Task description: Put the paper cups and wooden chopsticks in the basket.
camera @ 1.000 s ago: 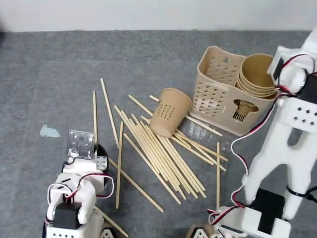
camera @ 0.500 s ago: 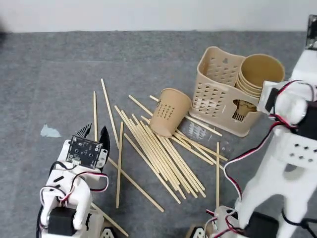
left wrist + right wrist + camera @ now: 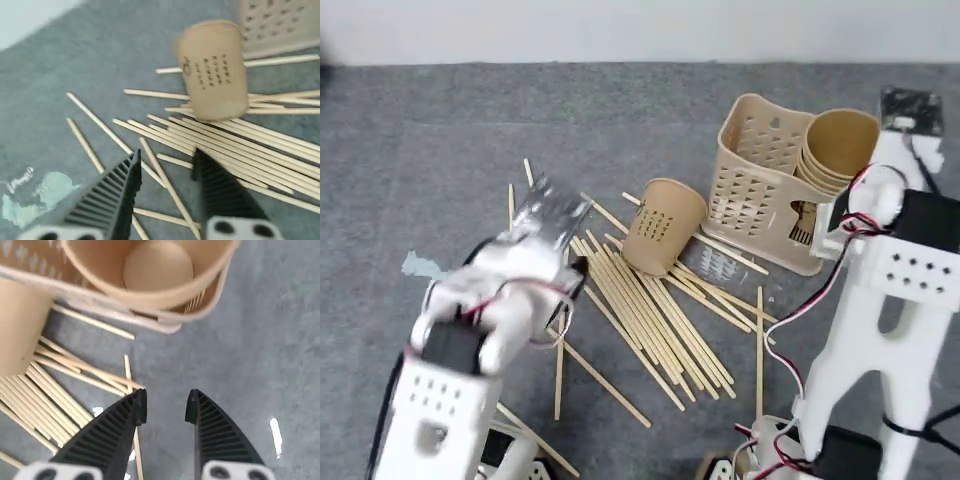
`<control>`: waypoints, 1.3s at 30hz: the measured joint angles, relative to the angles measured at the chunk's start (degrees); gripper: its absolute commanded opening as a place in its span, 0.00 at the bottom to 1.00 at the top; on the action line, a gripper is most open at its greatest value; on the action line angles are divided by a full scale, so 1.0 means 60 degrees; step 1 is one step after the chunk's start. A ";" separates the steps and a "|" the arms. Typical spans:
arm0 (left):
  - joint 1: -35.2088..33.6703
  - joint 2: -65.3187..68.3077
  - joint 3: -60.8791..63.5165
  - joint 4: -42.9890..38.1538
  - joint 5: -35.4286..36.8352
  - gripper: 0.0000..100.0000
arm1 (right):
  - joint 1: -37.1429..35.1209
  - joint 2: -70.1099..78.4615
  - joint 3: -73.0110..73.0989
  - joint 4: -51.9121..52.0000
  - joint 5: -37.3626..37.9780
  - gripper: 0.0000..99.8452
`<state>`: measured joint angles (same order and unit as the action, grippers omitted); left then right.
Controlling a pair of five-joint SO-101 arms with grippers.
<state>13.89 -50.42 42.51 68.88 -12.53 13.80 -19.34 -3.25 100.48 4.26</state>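
The white left arm (image 3: 490, 300) has sprung up from its folded crouch at the near edge and swung forward, and its black end effector (image 3: 165, 160) now hangs over the left fringe of the scattered pale wooden chopsticks (image 3: 650, 310). Across the way, the white right arm (image 3: 890, 300) has drawn back off the stacked brown paper cups (image 3: 840, 145). Its end effector (image 3: 165, 402) is now above the grey tabletop (image 3: 270, 340), just beside the beige perforated plastic basket (image 3: 760, 190).

Light bright, even, diffuse, from overhead. Shadows short and soft: thin lines beside the chopsticks (image 3: 650, 320), a faint band under the basket (image 3: 760, 200). Small white glare patches on the desk (image 3: 274, 431) in right wrist view. Paper cups (image 3: 157, 265) evenly lit inside
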 measured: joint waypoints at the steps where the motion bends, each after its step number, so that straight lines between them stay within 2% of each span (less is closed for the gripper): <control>1: 0.0117 0.0615 -0.0440 0.0132 0.0044 0.28 | 0.0000 0.0000 0.0161 0.0000 0.0000 0.14; 5: 0.0440 0.2930 -0.1978 0.0410 0.0586 0.34 | -0.0015 0.0000 0.0293 0.0000 0.0000 0.14; 19: 0.1304 0.9788 -0.6212 0.0425 0.1993 0.35 | 0.0000 0.0000 0.0733 0.0000 0.0059 0.14; 31: 0.1363 1.2864 -0.8234 0.0425 0.2066 0.35 | 0.0000 0.0000 0.0733 0.0000 0.0059 0.14; 39: 0.1348 1.3275 -0.8498 0.0425 0.2051 0.34 | 0.0000 0.0000 0.0733 0.0000 0.0059 0.14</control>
<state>21.98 29.23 -8.48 71.43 -0.22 13.80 -19.34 1.14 100.48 4.62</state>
